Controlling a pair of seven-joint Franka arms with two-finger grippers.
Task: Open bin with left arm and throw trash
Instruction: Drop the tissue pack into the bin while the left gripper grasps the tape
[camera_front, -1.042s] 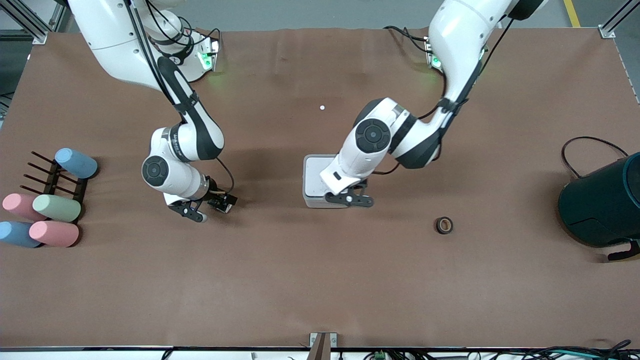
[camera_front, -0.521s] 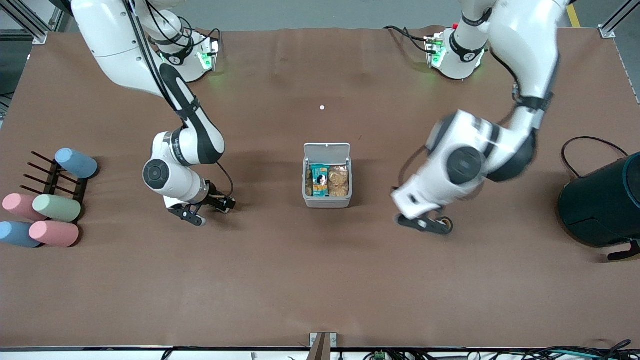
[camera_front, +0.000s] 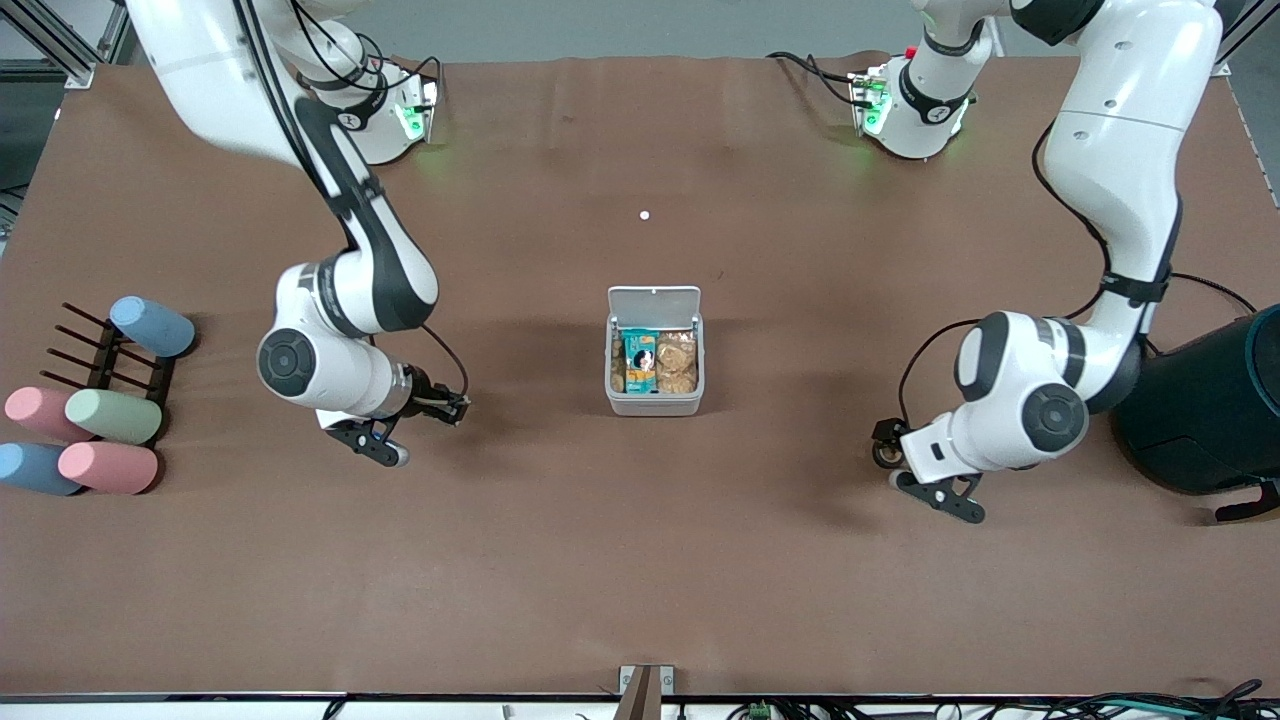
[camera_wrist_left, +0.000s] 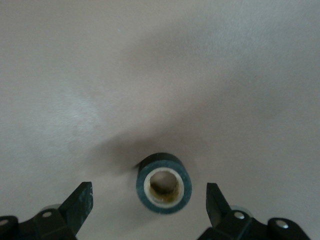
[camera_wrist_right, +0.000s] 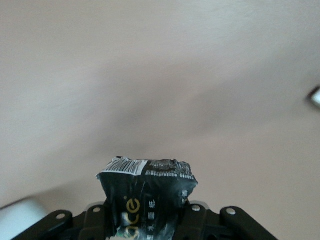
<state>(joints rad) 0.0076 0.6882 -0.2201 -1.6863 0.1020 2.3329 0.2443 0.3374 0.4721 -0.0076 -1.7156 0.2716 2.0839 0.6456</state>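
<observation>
Fingers of the left gripper (camera_wrist_left: 149, 212) stand spread wide over the brown table cover (camera_front: 640, 560), one to each side of the tape roll (camera_wrist_left: 164, 183), which lies flat between them but touches neither. The roll is a short, stiff ring — dark teal outside, pale cardboard core within — and looks light and rigid; a pinch across its outer wall, or with one finger down the core, should hold it, though the smooth curved side may slip if taken off-centre. In the front view it (camera_front: 885, 452) sits toward the left arm's end of the table, well apart from the bin (camera_front: 655, 402). The right gripper (camera_front: 385, 440) hangs above the cloth toward the right arm's end, pressed onto a black snack packet (camera_wrist_right: 146, 185) — thin, crinkly, shiny film that bunches up above the fingers and will weigh almost nothing. The bin, a small white box with rounded corners, stands mid-table with its lid (camera_front: 655, 300) swung up, printed wrappers already inside. Pastel cylinders (camera_front: 112, 416) lie by a dark rack, and a large teal container (camera_front: 1205, 410) stands near the left arm.
</observation>
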